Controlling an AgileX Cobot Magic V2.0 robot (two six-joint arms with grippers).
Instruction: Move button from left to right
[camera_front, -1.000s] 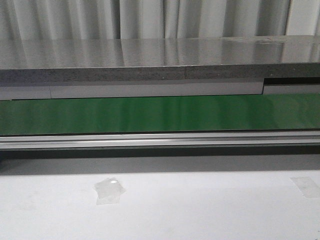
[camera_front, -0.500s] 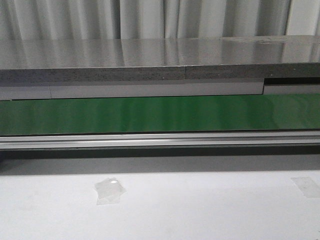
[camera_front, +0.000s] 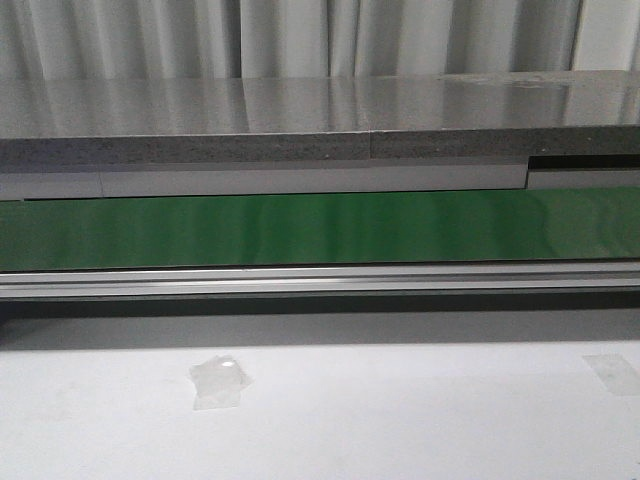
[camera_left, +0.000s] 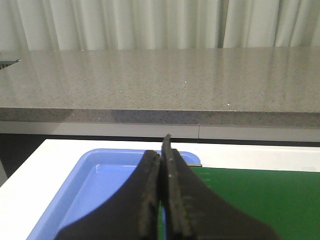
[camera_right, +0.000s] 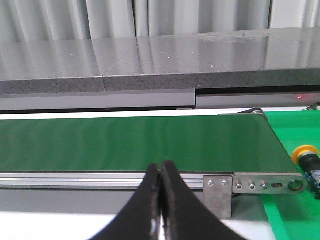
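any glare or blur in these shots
Front view: soft reflections streak the grey counter and sheen ripples on the green belt. Left wrist view: the closed left gripper looms dark. Right wrist view: the button is cut off at the edge.

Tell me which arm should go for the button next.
Right. The button shows only in the right wrist view, past the belt end. The left gripper faces a blue tray.

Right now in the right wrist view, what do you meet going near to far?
Shut black fingers → silver aluminium conveyor rail → green conveyor belt → grey speckled stone counter → pale pleated curtain.
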